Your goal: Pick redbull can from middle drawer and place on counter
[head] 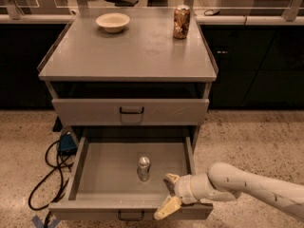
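The redbull can (143, 168), slim and silver-grey with a shiny lid, stands upright near the middle of the open middle drawer (104, 175). My gripper (168, 194) reaches in from the right on a white arm and hangs over the drawer's front right part, a short way right of and nearer than the can, not touching it. Its two cream fingers (167, 208) are spread apart and empty. The counter (128, 51) is the broad grey top of the cabinet, above the closed upper drawer (130, 111).
A cream bowl (112, 21) sits at the counter's back left. A wider brown-orange can (181, 21) stands at its back right. A blue box with black cables (59, 148) lies on the speckled floor left of the cabinet.
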### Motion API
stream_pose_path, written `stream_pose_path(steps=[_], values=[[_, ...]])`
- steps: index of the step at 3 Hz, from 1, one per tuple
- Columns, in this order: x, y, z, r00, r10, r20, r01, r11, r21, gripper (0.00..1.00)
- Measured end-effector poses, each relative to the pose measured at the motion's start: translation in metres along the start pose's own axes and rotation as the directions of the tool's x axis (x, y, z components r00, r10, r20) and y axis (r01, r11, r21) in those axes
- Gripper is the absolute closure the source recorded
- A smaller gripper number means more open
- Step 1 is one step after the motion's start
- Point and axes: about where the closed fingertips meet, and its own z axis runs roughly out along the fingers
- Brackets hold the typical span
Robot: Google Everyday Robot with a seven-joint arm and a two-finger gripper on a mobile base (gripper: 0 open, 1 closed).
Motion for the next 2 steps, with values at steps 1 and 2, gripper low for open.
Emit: stream_pose_path(steps=[1,2], values=[[-0.016,0.008,-0.015,1.0,-0.023,0.011,0.023,0.9996,0.016,0.0],[-0.067,0.03,-0.036,0.99,-0.139,0.038,0.137,0.9889,0.057,0.0]])
